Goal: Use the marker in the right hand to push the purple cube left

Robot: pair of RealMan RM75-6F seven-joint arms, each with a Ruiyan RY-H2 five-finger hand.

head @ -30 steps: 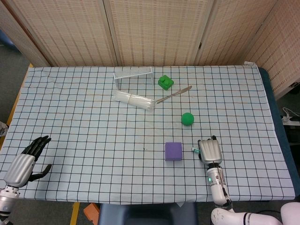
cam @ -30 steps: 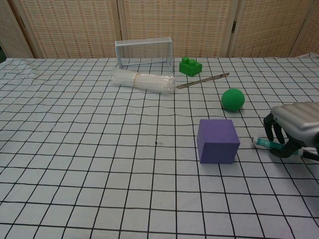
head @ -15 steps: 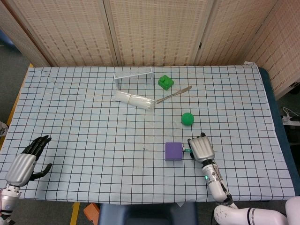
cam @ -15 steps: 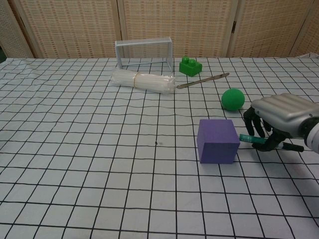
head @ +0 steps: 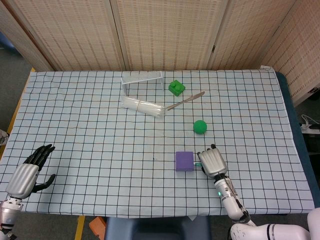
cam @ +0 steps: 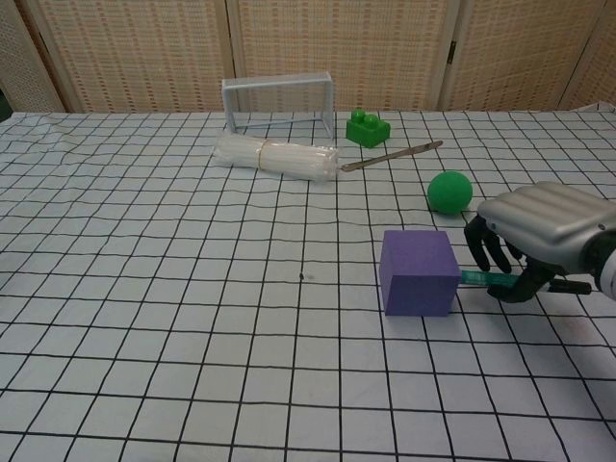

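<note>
The purple cube (head: 184,161) (cam: 419,272) sits on the checked cloth, right of the middle. Just to its right my right hand (head: 212,161) (cam: 535,233) grips a teal marker (cam: 484,278) (head: 197,163) lying level, and the marker's tip touches the cube's right face. My left hand (head: 26,175) hovers above the near left of the table with its fingers apart and nothing in it; the chest view does not show it.
A green ball (head: 200,126) (cam: 449,192) lies just behind the cube and hand. Further back are a green brick (head: 176,88), a metal knife (head: 185,100), a bundle of white sticks (head: 144,106) and a small clear goal frame (head: 142,78).
My right hand has carried the marker leftward until its tip met the cube's right side, and the cube has edged slightly left. The left hand stays put.
</note>
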